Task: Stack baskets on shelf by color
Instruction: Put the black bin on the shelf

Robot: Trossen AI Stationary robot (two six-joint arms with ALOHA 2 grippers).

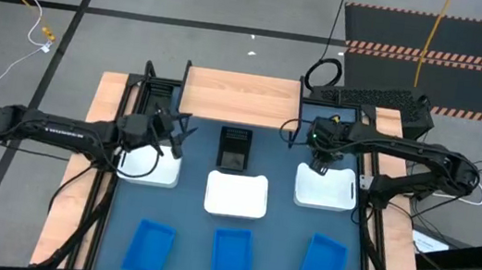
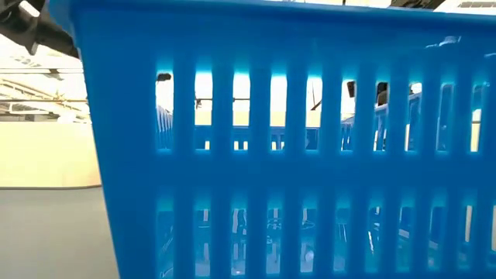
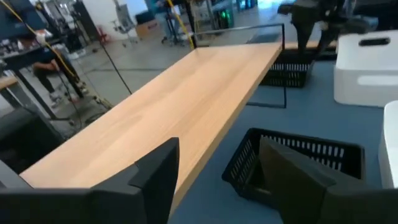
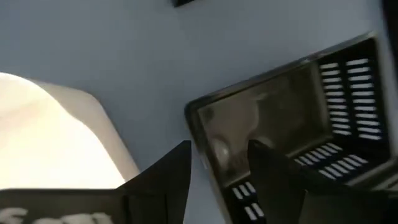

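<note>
The light-wood shelf (image 1: 241,98) stands at the table's far edge. A black basket (image 1: 235,148) sits in front of it. Three white baskets (image 1: 236,195) form a middle row and three blue baskets (image 1: 232,255) a near row. My left gripper (image 1: 176,131) is open, by the shelf's left end and above the left white basket (image 1: 148,169). Its wrist view shows the shelf board (image 3: 180,99) and a black basket (image 3: 298,158) past the open gripper (image 3: 224,186). My right gripper (image 1: 318,154) is open over the right white basket's far edge. In its wrist view the gripper (image 4: 217,174) hovers above a black basket's rim (image 4: 199,124).
A blue basket's slotted side (image 2: 294,155) fills the low view and hides most of the table. A second black basket (image 3: 289,74) sits at the shelf's far end beside a white basket (image 3: 367,68). A large black box lies beyond the table's far right corner.
</note>
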